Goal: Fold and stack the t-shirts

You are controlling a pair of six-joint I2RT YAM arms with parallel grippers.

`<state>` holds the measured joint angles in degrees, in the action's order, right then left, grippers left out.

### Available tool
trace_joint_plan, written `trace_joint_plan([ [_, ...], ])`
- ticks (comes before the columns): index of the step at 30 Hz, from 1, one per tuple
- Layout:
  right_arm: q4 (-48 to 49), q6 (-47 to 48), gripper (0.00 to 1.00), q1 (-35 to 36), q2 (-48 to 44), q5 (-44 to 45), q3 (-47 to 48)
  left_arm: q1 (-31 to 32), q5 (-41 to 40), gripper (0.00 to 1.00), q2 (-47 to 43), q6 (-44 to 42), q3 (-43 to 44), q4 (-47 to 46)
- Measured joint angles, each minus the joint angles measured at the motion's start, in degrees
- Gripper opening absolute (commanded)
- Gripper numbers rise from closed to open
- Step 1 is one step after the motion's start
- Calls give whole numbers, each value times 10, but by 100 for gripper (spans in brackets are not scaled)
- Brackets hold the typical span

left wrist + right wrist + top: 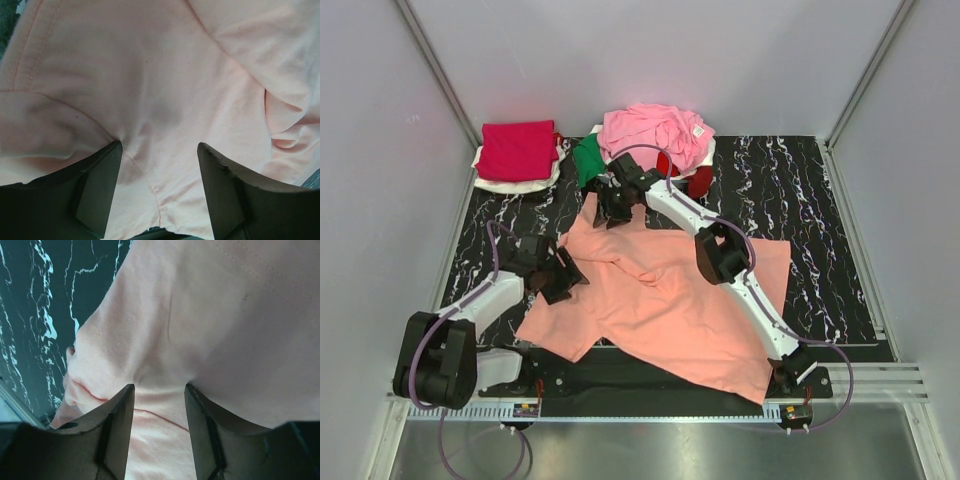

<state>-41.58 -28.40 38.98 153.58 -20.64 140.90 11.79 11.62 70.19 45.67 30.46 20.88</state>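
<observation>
A salmon-orange t-shirt (670, 300) lies spread and rumpled on the black marble-patterned mat (810, 210). My left gripper (563, 278) presses down on its left edge. In the left wrist view the left gripper (160, 146) stands open, with a seam of the shirt (150, 75) lying between the fingers. My right gripper (610, 213) is on the shirt's far left corner. Seen from the right wrist, the right gripper (159, 387) is open with a narrower gap, and the cloth (225, 315) puckers at both fingertips. A folded crimson t-shirt (517, 148) rests on a white one (510, 184).
A loose heap at the back holds a light pink t-shirt (655, 135), a green one (588, 160) and a red one (698, 182). Grey walls close in the left, right and back. A metal rail (650, 412) runs along the near edge.
</observation>
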Motion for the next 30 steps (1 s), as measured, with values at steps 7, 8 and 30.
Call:
trace_joint_plan([
  [7, 10, -66, 56, -28, 64, -51, 92, 33, 13, 70, -50, 31, -35, 11],
  [8, 16, -77, 58, -34, 71, -64, 99, 43, 16, 71, -69, 40, -48, 14],
  [30, 224, -256, 82, -56, 75, -209, 50, 147, 19, 80, -468, 224, -66, 408],
])
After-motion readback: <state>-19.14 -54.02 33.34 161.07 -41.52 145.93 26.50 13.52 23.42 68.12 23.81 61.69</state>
